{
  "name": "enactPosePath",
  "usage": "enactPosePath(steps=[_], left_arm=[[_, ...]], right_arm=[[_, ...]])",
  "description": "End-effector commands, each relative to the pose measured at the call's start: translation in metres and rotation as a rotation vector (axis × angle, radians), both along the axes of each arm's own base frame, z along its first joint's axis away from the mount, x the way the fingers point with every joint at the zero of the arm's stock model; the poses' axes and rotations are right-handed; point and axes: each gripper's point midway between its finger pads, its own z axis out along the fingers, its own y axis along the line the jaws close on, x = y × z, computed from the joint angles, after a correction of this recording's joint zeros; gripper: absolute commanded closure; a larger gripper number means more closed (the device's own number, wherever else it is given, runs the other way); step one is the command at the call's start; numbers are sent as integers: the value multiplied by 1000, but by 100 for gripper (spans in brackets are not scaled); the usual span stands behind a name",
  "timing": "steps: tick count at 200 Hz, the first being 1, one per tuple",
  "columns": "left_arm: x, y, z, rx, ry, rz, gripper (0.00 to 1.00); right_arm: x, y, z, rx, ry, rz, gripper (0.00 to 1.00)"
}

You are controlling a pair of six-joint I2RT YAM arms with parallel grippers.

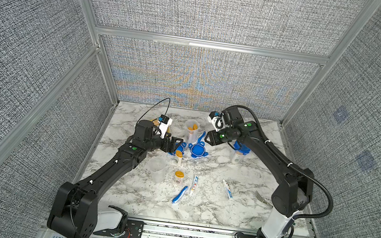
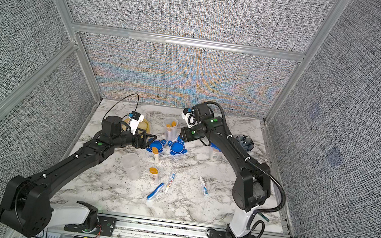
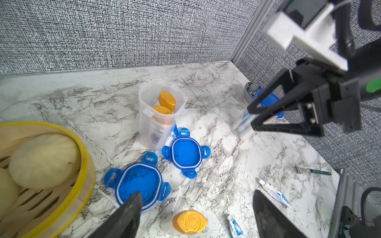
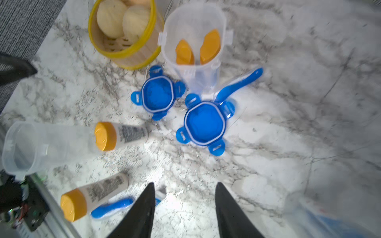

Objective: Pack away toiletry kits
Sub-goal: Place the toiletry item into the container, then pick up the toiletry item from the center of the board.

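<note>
Left tool: wide open and holding nothing; I see it well up over the first lid, with a standing bottle just below it
Right tool: about half open, with nothing between its fingers; it hangs in the air next to the open jar
Open jar: stands at the back of the desk; two bottles with orange caps stand inside
Second lid: blue; lies flat just in front of the open jar, beside the first lid
Toothbrush by the jar: blue; one end is at the second lid; I cannot tell if it leans or lies flat
Empty jar: clear; sits beside my left arm, near the standing bottle
Second bottle: stands between the empty jar and the first tube
First tube: toothpaste; lies next to the second bottle
Second tube: toothpaste; lies alone, nearer my right arm
Second toothbrush: blue and white; lies just in front of the second bottle
Closed jar: stands under my right arm; blue lid on top; I cannot make out what is inside
Steamer: yellow, with buns in it; back left, by the left tool
Bowl: dark; back right, behind my right arm
Fork: lies near the base of my right arm
</note>
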Motion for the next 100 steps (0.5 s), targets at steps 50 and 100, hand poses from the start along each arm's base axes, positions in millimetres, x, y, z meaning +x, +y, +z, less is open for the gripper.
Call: enactPosePath(steps=[50, 100], left_arm=[[-5, 1, 3, 11, -18, -10, 17], [-8, 3, -1, 29, -5, -8, 17]], right_arm=[[-69, 6, -49, 39, 419, -132, 50], [-124, 12, -86, 18, 670, -318, 56]])
